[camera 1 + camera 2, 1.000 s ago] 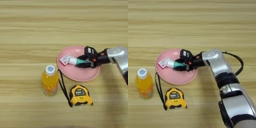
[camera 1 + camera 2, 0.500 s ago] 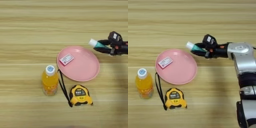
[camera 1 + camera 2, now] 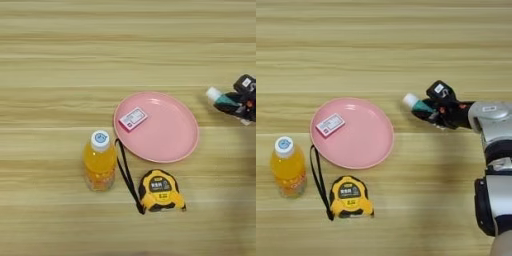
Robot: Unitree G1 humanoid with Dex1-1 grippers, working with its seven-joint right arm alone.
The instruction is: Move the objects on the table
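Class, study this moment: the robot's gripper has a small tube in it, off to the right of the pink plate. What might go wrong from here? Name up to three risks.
1. The right gripper holds the green-and-white tube by its body, cap end sticking out; it might slip or tilt on release.
2. Set down on the bare table, the tube may roll.
3. The pink plate lies close to the left; a rolling tube might reach its rim.

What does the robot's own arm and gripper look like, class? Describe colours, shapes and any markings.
The right arm is a rounded silver-grey forearm made of bulky segments, with darker joints between them. It ends in a black gripper with two black fingers. A small white label sits on top of the gripper's black body.
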